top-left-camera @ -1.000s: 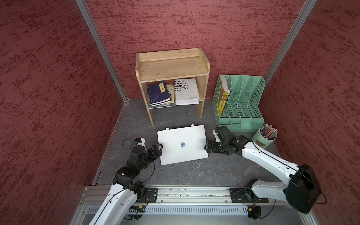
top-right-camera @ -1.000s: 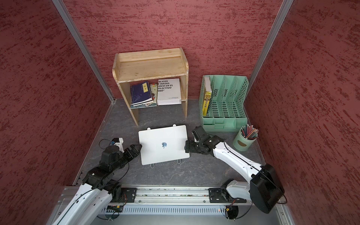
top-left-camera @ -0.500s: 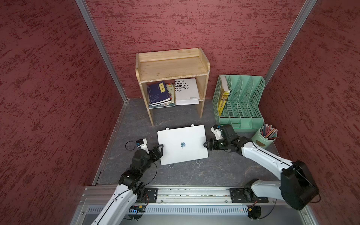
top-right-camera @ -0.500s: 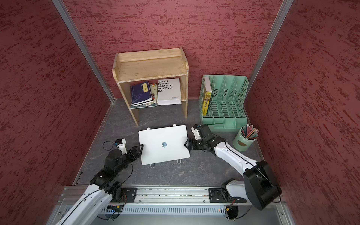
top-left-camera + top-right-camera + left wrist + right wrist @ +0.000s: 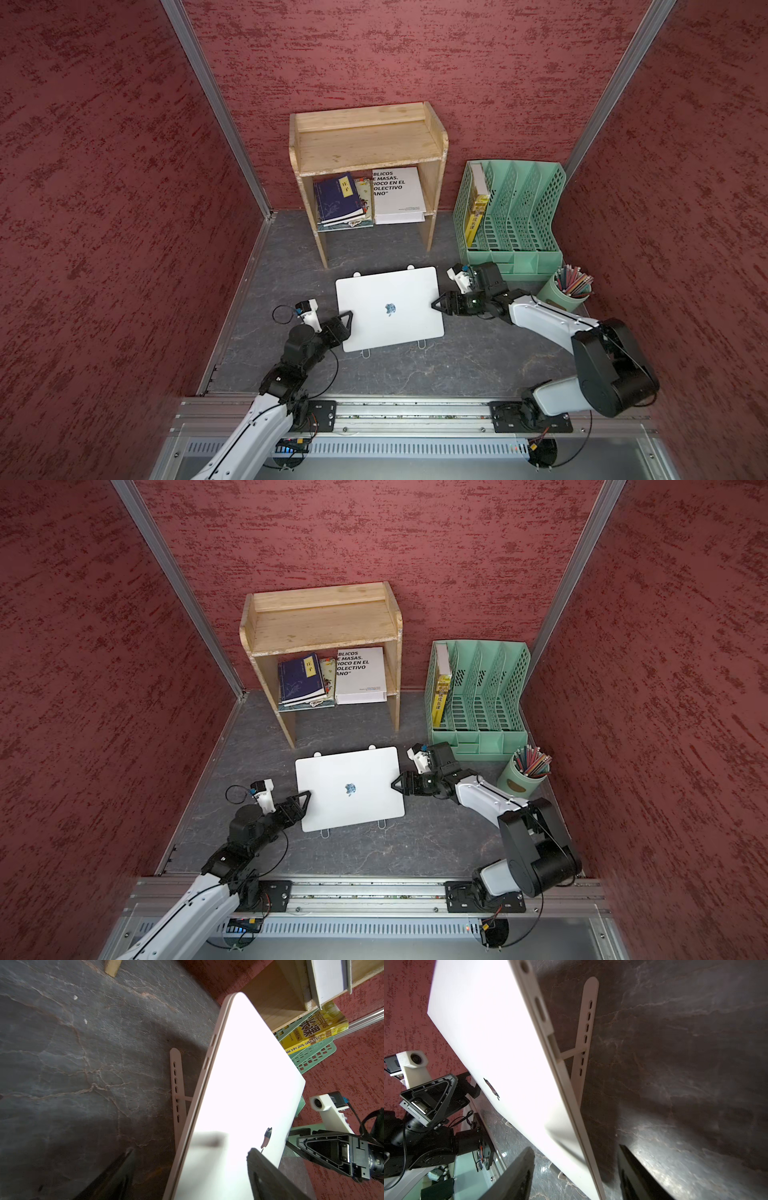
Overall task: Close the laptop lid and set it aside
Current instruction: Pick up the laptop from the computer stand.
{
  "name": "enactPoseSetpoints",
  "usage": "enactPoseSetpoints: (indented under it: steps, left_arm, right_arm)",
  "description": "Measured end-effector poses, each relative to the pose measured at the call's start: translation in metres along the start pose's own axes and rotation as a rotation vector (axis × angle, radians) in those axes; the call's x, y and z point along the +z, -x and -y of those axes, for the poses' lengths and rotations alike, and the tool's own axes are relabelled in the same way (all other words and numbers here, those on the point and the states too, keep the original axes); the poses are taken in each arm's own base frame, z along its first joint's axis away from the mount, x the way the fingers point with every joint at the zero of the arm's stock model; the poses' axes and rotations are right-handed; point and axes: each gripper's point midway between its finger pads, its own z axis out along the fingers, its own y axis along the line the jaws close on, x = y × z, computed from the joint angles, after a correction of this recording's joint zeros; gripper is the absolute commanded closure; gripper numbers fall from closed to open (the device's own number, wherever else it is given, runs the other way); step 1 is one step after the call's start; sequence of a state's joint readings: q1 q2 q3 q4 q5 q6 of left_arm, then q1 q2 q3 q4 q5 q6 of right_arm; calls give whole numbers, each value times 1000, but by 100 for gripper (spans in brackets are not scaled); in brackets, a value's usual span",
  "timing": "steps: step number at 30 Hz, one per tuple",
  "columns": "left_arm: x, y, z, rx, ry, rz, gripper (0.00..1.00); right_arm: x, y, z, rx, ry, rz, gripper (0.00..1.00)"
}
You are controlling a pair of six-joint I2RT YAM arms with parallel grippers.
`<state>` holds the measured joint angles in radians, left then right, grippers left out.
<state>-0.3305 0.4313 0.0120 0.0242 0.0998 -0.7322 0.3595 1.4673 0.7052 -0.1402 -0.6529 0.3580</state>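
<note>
Straddling both side edges of the shut laptop (image 5: 388, 307) with left gripper (image 5: 348, 319) and right gripper (image 5: 437, 304), jaws unclenched, nothing clamped. Seems stiff, slick, fragile; wants level mid-edge pinches.

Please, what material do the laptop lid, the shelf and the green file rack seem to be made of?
Laptop lid: probably metal with a matte silver finish; it looks smooth and evenly bright, with a thin crisp edge.
Shelf: bare light wood; grain and board seams show.
File rack: likely moulded plastic, mint green, with perforated walls.
</note>
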Motion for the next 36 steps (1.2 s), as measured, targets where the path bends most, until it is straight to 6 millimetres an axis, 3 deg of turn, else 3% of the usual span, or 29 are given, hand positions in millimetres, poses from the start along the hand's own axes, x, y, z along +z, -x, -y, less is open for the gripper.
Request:
enactPoseSetpoints:
  steps: [9, 20, 30, 36]
  left_arm:
    - [1, 7, 11, 13, -50, 27, 13]
    - [10, -13, -1, 26, -4, -79, 18]
    - [18, 4, 21, 38, -29, -78, 35]
    - [18, 3, 18, 45, 1, -90, 47]
  right_arm:
    - [16, -15, 11, 28, 75, -33, 37]
    - [23, -10, 1, 24, 169, -32, 44]
    - [21, -8, -4, 53, 196, -32, 54]
    - [19, -5, -7, 63, 212, -29, 60]
